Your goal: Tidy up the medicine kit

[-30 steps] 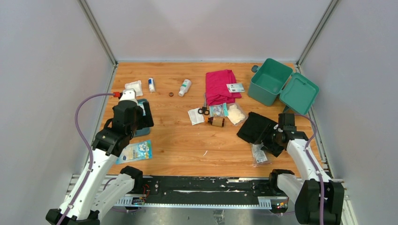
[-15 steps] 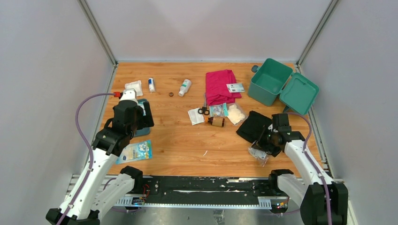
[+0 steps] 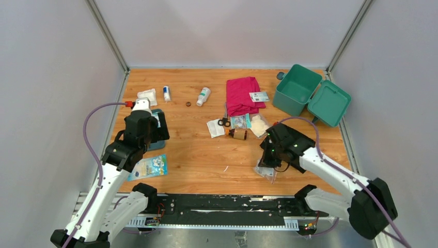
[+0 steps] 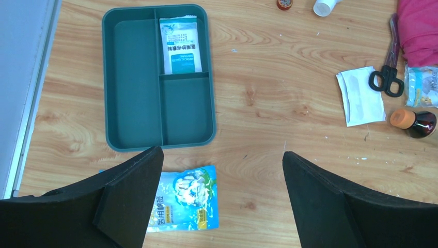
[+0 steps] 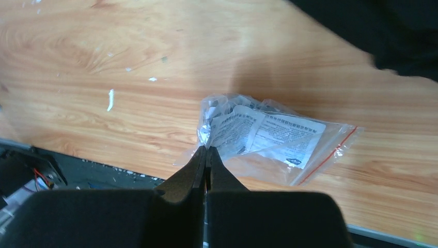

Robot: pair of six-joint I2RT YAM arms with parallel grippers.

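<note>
Jaws of the right gripper [image 5: 206, 150] were clenched tight on one corner of a clear plastic bag [image 5: 268, 137] with a printed leaflet inside, at about five o'clock from the table's middle. The left gripper [image 4: 221, 153] hung released, its fingers spread wide and grasping nothing, above the wood near a dark-teal tray [image 4: 134, 82] at nine o'clock and a blue sachet [image 4: 183, 199] at eight. The medicine kit [image 3: 296, 89] stood at two o'clock with its lid open, well apart from both grippers
</note>
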